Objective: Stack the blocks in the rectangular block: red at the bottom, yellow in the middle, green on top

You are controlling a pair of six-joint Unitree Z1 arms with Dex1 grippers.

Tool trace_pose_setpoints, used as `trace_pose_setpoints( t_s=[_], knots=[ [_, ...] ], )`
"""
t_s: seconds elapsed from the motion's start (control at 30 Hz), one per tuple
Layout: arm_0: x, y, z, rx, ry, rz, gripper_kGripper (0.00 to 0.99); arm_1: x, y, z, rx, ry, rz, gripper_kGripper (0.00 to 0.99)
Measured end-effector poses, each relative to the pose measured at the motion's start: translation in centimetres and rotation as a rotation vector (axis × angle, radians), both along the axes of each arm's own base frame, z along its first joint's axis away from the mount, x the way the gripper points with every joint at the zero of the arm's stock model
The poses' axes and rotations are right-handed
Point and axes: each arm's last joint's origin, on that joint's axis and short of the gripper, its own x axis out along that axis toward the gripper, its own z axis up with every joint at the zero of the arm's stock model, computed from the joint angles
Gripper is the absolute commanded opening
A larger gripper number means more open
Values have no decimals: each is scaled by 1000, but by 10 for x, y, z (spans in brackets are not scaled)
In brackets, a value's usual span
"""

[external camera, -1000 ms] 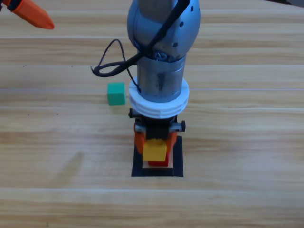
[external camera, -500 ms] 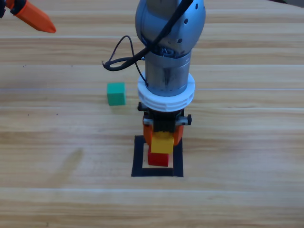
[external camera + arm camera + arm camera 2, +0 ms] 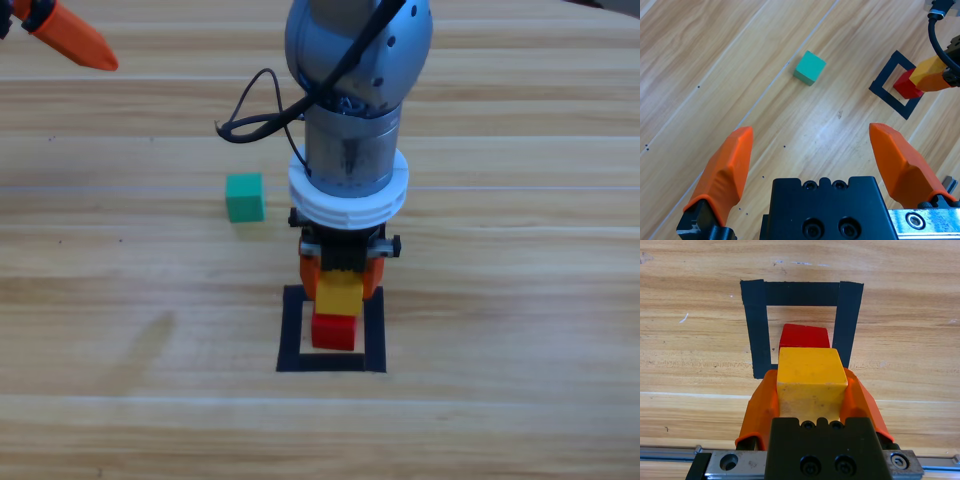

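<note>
- You are in the second step: the right pincer (image 3: 340, 285) is pinching the yellow cube (image 3: 338, 294) between its jaws, with the red cube (image 3: 333, 331) as the target.
- Take the tape frame (image 3: 291, 330) as your landmark: red sits inside it on the wood, nearer the frame's front edge in the high view.
- Yellow hangs over the frame's far edge, behind red and, by my reading, above it; the right wrist view shows red's top peeking out beyond yellow, so the two are not yet lined up.
- Your next move calls for carrying yellow forward until it is square over red, then lowering it flat before you let go. I cannot tell how much height is left between them.
- Keep the faces parallel; an offset or tilted release could tip yellow off or nudge red toward the tape.
- The green cube (image 3: 245, 197) waits outside the frame, well apart, up and to the left of it.
- The left pincer (image 3: 812, 165) is spread and empty, parked far up-left of the frame, beyond green.
- The surface (image 3: 520, 300) is pale planked wood. Nothing of the room beyond it shows.
</note>
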Motion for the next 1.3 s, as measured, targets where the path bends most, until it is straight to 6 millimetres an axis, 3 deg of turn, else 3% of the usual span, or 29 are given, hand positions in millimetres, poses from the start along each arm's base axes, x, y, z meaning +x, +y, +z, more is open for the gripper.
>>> trace_pose_setpoints(
  t_s=[1.3],
  knots=[
    [11,-1,-23,-9,67,-5,990,-1,1,-2,-10,-10,3,0]
  ],
)
